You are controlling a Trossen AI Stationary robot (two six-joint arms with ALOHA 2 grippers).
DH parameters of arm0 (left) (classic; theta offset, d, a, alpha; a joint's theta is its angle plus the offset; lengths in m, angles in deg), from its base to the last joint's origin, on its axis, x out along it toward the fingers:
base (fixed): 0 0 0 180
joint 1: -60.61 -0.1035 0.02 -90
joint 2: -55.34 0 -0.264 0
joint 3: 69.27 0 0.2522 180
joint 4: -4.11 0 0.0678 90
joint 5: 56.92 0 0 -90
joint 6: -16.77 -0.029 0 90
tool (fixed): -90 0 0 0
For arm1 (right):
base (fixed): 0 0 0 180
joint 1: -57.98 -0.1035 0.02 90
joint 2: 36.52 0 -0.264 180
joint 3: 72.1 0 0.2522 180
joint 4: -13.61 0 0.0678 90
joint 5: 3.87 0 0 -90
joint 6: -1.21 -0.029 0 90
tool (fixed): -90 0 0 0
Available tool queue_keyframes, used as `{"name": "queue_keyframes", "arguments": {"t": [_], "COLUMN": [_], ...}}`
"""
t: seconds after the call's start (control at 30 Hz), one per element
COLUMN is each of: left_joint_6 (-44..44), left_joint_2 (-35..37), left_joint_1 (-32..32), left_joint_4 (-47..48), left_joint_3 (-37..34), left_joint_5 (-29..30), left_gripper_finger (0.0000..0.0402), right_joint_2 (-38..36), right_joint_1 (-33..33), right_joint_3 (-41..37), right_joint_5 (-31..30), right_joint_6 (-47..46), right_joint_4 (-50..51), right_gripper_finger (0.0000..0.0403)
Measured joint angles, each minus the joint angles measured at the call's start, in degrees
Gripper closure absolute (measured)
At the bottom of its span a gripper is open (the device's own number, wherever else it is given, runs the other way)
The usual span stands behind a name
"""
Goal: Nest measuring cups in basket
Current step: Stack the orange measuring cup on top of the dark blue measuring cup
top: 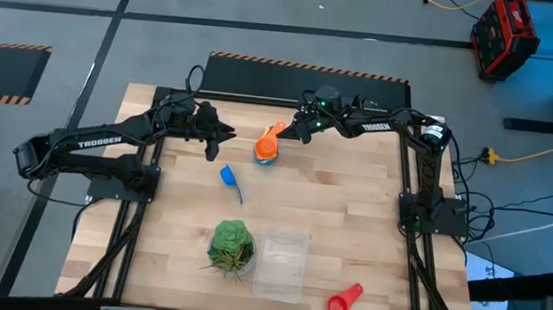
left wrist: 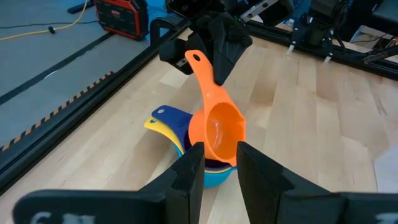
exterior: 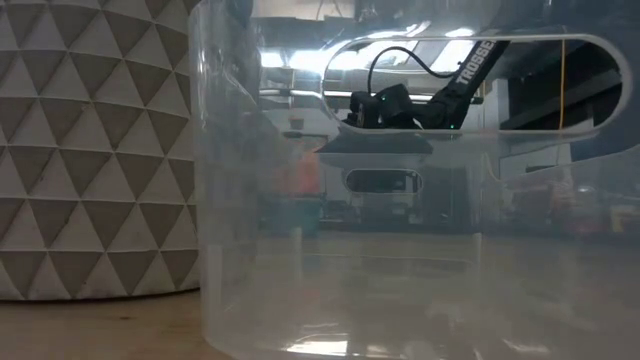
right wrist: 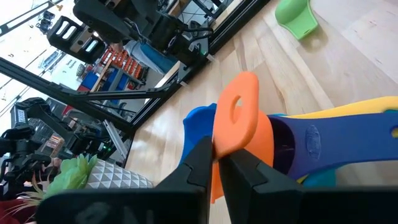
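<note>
An orange measuring cup [top: 267,146] sits tilted on a stack of dark blue, light blue and yellow cups [left wrist: 186,134] at the table's far middle. My right gripper [top: 294,131] is shut on its handle. My left gripper [top: 215,148] hangs open just left of the stack, touching nothing; its fingers [left wrist: 193,168] frame the stack from a distance. A lone blue cup [top: 231,179] lies mid-table, a red cup [top: 344,301] at the near right, and a green cup [right wrist: 297,15] shows in the right wrist view. The clear basket [top: 282,264] stands near the front edge. My right gripper pinches the free end of the orange cup's handle [right wrist: 239,118], by its hanging hole, between its two fingers. The fingers come slanting slightly down from the table's far right. The cup's bowl [left wrist: 221,130] rests tilted in the stack, with the handle rising toward the gripper.
A green leafy ball [top: 231,246] in a white triangle-patterned pot [exterior: 90,150] stands right against the basket's left side. The basket's clear wall [exterior: 400,200] fills the low view. Bare wood lies between the stack and the basket.
</note>
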Motion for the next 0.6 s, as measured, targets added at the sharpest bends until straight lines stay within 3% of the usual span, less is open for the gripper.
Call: {"name": "queue_keyframes", "arguments": {"t": [0.6], "left_joint_6": [0.0], "left_joint_2": [0.0], "left_joint_1": [0.0], "left_joint_4": [0.0], "left_joint_3": [0.0], "left_joint_5": [0.0], "left_gripper_finger": [0.0315], "right_joint_2": [0.0], "right_joint_1": [0.0], "right_joint_3": [0.0], "right_joint_5": [-2.0], "right_joint_6": [0.2], "right_joint_4": [0.0], "right_gripper_finger": [0.0366]}}
